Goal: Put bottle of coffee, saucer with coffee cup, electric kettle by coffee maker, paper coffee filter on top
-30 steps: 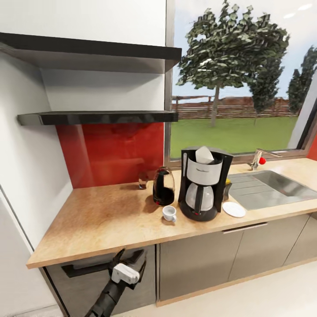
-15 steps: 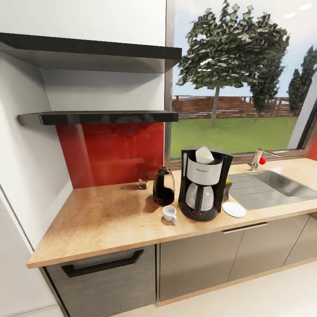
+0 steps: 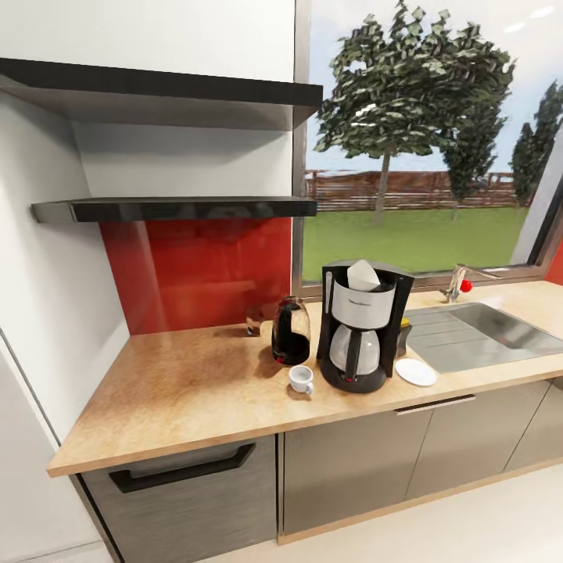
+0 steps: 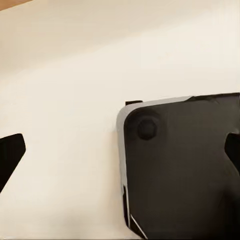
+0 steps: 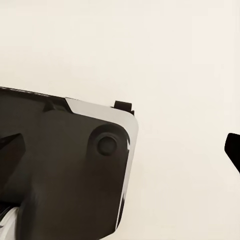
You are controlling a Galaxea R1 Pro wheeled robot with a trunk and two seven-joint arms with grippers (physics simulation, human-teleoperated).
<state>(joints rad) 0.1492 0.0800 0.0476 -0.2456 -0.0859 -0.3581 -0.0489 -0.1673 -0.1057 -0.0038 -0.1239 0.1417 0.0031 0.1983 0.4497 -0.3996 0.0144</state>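
Two dark shelves (image 3: pixel 172 208) hang on the wall at the left, above a red backsplash (image 3: pixel 195 266) and a long wooden counter (image 3: pixel 180 391). A small glass jar (image 3: pixel 254 319), too small to identify, stands at the back of the counter against the backsplash. Just right of it stands the dark kettle (image 3: pixel 290 331), with the white cup (image 3: pixel 300 379) on the bare counter just in front of it. Next comes the coffee maker (image 3: pixel 361 326), beside the kettle, with a white paper filter (image 3: pixel 362 275) sitting in its top. The white saucer (image 3: pixel 415 372) lies empty at the maker's right, just before the steel sink (image 3: pixel 481 332) and its tap (image 3: pixel 460 281) under the window. The left gripper (image 4: pixel 120 150) and right gripper (image 5: pixel 120 150) each hang over pale floor and a dark robot part, fingertips (image 4: pixel 10 152) (image 5: pixel 232 147) spread wide with nothing between them.
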